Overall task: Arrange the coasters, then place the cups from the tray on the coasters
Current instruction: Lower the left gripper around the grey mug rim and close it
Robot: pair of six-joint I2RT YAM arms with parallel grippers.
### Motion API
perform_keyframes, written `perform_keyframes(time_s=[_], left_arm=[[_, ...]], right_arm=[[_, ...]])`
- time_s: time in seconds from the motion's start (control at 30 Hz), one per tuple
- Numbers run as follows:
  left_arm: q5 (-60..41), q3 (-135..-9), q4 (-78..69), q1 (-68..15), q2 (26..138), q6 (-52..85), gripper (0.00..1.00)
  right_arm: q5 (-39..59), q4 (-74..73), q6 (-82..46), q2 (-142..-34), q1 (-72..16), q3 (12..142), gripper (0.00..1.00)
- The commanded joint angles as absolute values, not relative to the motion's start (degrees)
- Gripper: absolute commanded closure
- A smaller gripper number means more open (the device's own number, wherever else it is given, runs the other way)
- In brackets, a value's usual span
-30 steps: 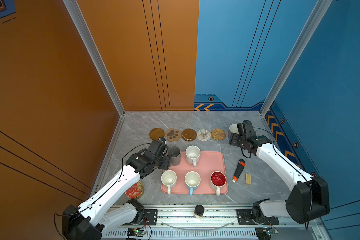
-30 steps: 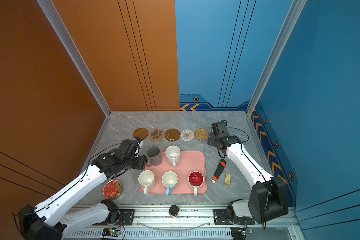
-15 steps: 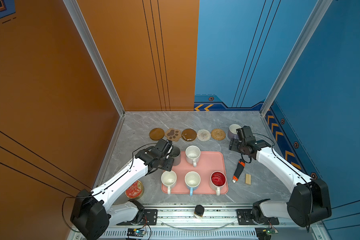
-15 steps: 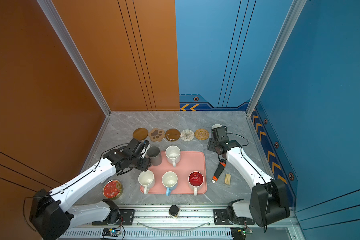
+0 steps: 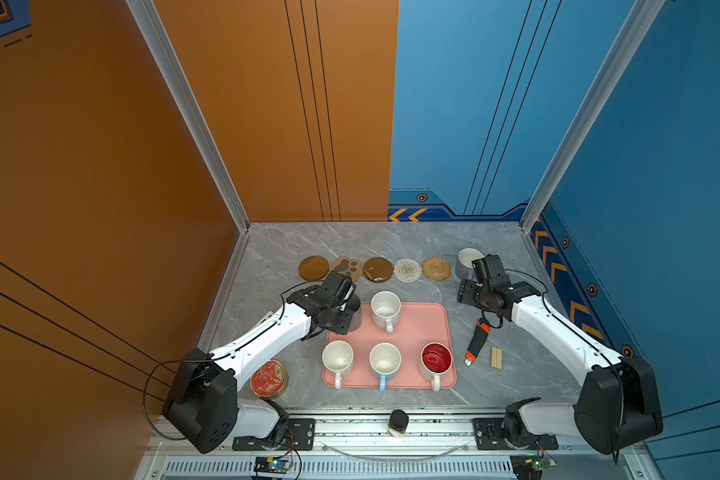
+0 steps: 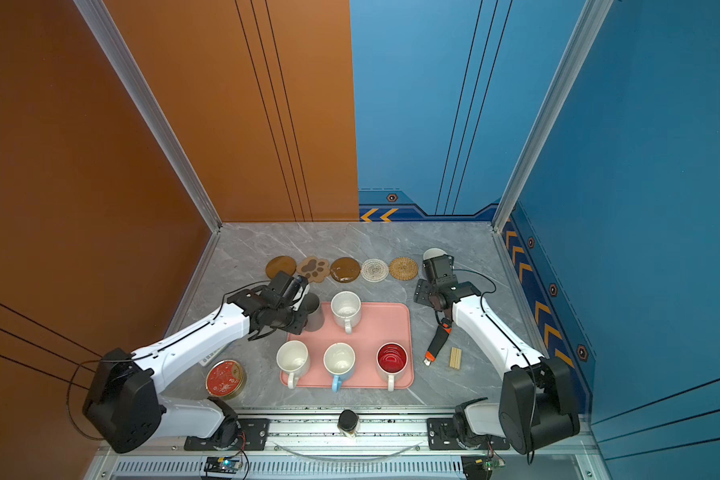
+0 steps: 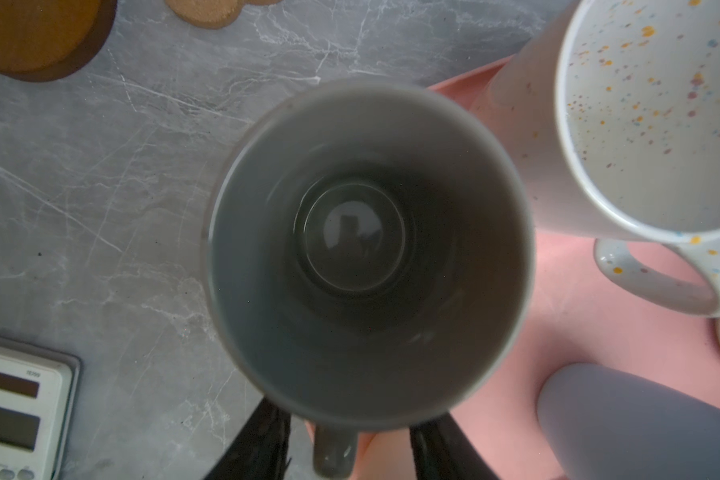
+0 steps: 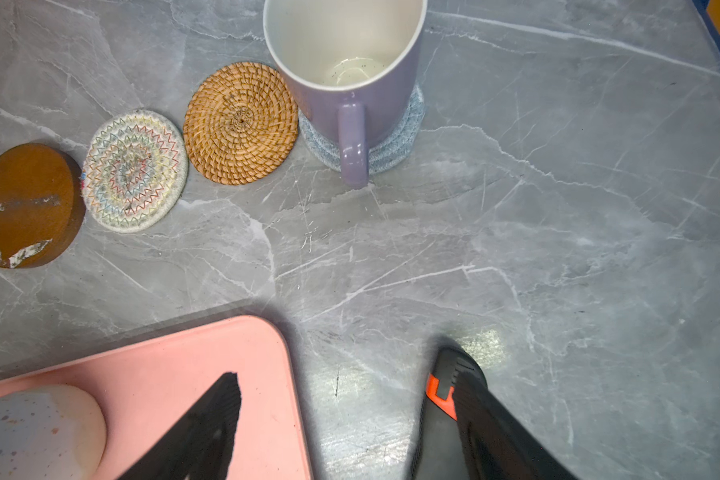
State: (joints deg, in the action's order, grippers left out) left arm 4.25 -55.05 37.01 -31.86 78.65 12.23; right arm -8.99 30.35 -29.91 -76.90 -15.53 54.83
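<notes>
The left gripper (image 7: 346, 440) has moved onto the grey cup (image 7: 366, 249) at the far left corner of the tray (image 5: 425, 324), jaws narrowing about its handle, not yet clamped, while the right gripper (image 8: 341, 399), apart and empty, has backed off the lavender cup (image 8: 350, 91), seated on the blue coaster (image 8: 395, 149) — second pick-up begins.

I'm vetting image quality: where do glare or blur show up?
Left wrist: light mirrored in the bottom of the grey cup. Right wrist: glare on the brown coaster and table, speckled cup out of focus. Top views: sharp, evenly lit.
</notes>
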Motion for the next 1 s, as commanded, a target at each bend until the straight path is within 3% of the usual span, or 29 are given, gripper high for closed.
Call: perform_keyframes(time_s=[0.0,0.97], left_arm=[[4.6,-56.5,36.5,-31.3,80.0,11.6,0.55],[3.4,-53.0,33.4,-30.2,82.6,13.1,0.83]], right_arm=[[-9.0,29.9,-30.7,-75.9,-15.6,53.8,0.2],[-8.3,29.0,-31.9,-75.6,-15.6,51.8,0.2]])
